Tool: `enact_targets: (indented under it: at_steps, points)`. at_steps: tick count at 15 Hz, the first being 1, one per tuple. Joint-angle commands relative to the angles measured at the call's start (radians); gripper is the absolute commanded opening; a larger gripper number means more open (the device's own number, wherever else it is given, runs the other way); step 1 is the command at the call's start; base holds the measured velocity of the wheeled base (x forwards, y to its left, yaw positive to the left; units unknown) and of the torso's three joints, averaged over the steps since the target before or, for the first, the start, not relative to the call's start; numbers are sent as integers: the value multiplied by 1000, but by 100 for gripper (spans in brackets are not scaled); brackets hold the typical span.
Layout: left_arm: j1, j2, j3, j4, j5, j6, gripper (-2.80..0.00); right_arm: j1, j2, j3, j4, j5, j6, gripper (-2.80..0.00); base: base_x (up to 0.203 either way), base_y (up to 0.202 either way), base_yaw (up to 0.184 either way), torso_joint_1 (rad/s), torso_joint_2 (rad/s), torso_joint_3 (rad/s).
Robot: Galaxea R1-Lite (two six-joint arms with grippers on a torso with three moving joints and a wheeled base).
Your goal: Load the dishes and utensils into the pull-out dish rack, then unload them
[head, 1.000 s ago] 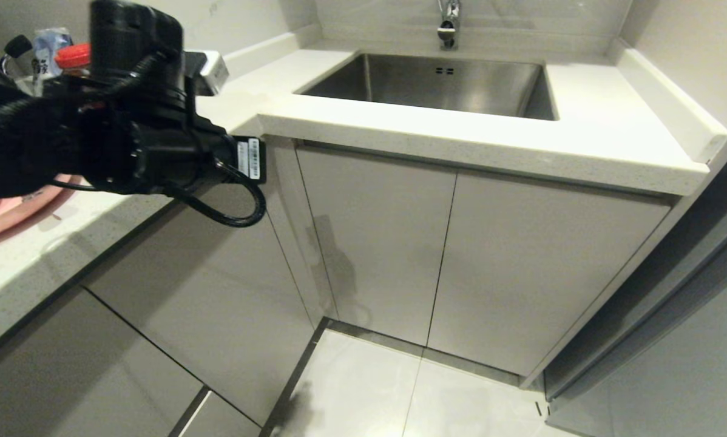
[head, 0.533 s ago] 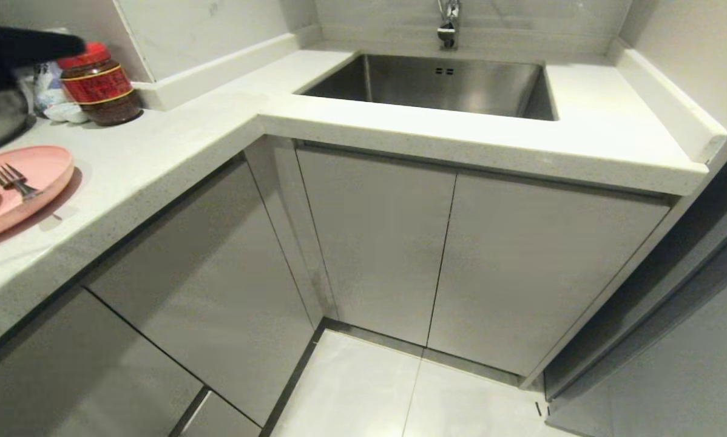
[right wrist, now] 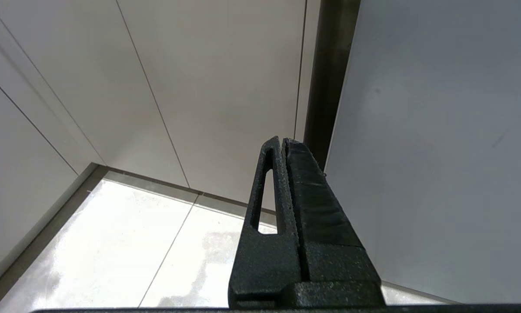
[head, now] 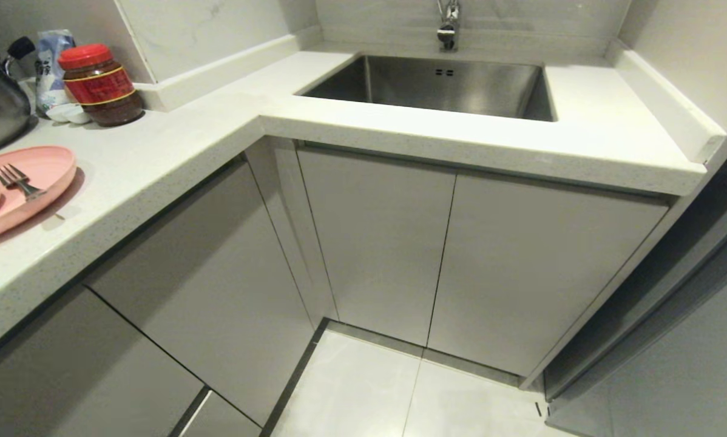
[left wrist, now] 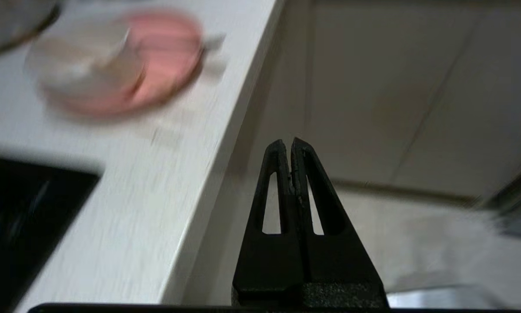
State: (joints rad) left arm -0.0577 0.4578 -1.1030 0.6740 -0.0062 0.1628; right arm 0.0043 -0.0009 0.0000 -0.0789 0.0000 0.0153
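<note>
1. Kitchen corner, head view: a pale-pink plate (head: 27, 188) lies on the white countertop (head: 175, 142) at far left of the frame, with a fork (head: 16, 181) resting on it.
2. A cream bowl (left wrist: 84, 61) sits on the plate, seen blurred in the left wrist view's upper left.
3. The left gripper (left wrist: 291, 145), fingers pressed together and empty, hangs off the counter edge before closed cabinet fronts (head: 375, 243).
4. The right gripper (right wrist: 282, 143), also closed on nothing, points at floor tiles (right wrist: 112, 243) and cabinet panels.
5. A red-lidded jar (head: 99, 85) stands upper left; the steel sink (head: 436, 85) fills top centre.
</note>
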Motion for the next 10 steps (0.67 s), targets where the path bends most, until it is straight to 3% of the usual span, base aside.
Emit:
enact_targets:
  at_steps: [1, 3, 5, 6, 8, 10]
  points:
    - [31, -302, 221, 21, 93, 50, -280, 0, 1, 26, -1, 0, 0, -280, 0, 0, 0, 0, 0, 0]
    - [44, -443, 347, 32, 139, 25, -280, 0, 1, 26, -1, 0, 0, -280, 0, 0, 0, 0, 0, 0]
    - [53, -464, 452, 30, 170, -125, -280, 0, 1, 26, -1, 0, 0, -280, 0, 0, 0, 0, 0, 0]
    - [55, -460, 517, 1, 174, -150, -280, 0, 1, 26, -1, 0, 0, -280, 0, 0, 0, 0, 0, 0]
    - [57, -458, 663, -187, 163, -161, -280, 0, 1, 26, -1, 0, 0, -280, 0, 0, 0, 0, 0, 0]
    - [57, -457, 884, -435, 142, -153, -280, 0, 0, 26, -1, 0, 0, -280, 0, 0, 0, 0, 0, 0]
